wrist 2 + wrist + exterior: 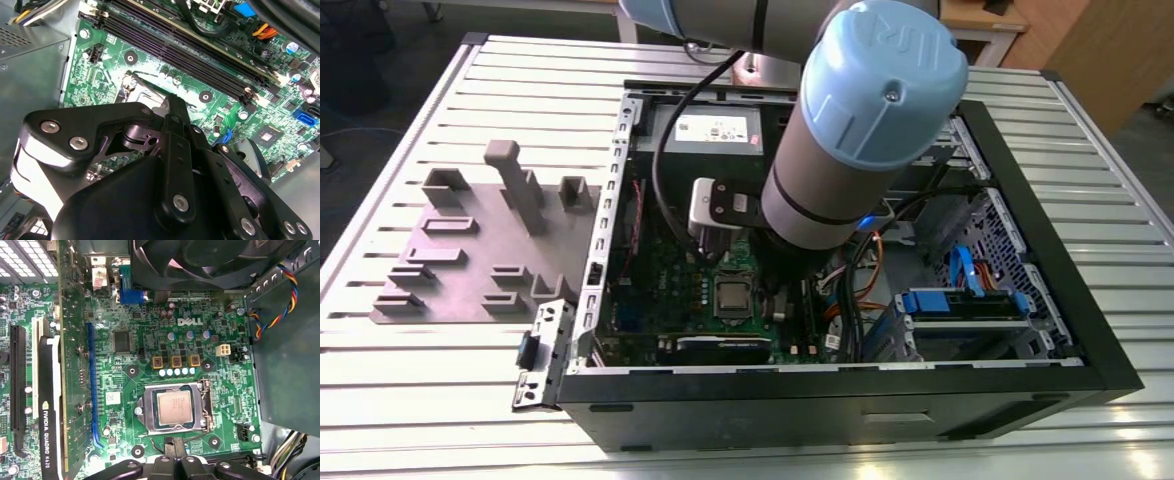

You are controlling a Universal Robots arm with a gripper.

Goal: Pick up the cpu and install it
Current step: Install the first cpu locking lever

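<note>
Cpu (173, 409) sits in mobo socket (175, 410); claw (175, 452) just beside, grip shut on nothing.

I see the computer case (854, 400) lying open on the slatted table (1067, 130), with the slotted fixture block (480, 250) beside it toward the exterior view's left. Inside the case, the motherboard (150, 340) carries the socket frame (172, 410), and the cpu (174, 407) sits in that frame. My arm (854, 130) reaches down into the case above the board.
</note>
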